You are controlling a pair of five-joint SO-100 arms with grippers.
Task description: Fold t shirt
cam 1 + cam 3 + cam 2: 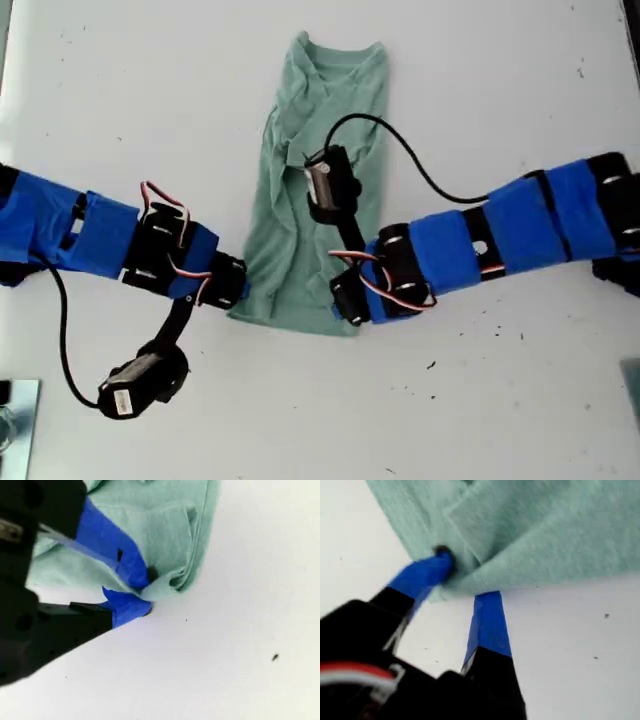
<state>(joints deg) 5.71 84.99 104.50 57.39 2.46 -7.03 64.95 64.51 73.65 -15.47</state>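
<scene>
My first gripper (pixel 470 577) straddles the t shirt's (pixel 320 190) hem edge with jaws apart, while my second gripper (pixel 145 592) pinches a hem corner.

The t shirt (pixel 315 180) lies lengthwise mid-tabletop (pixel 500 80), collar toward the exterior view's top; one arm reaches in from each side of that view to its lower corners.

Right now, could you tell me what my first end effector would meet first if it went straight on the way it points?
The t shirt: my first end effector is already at its folded edge, jaws still apart around it, so it would push straight into the cloth.
</scene>
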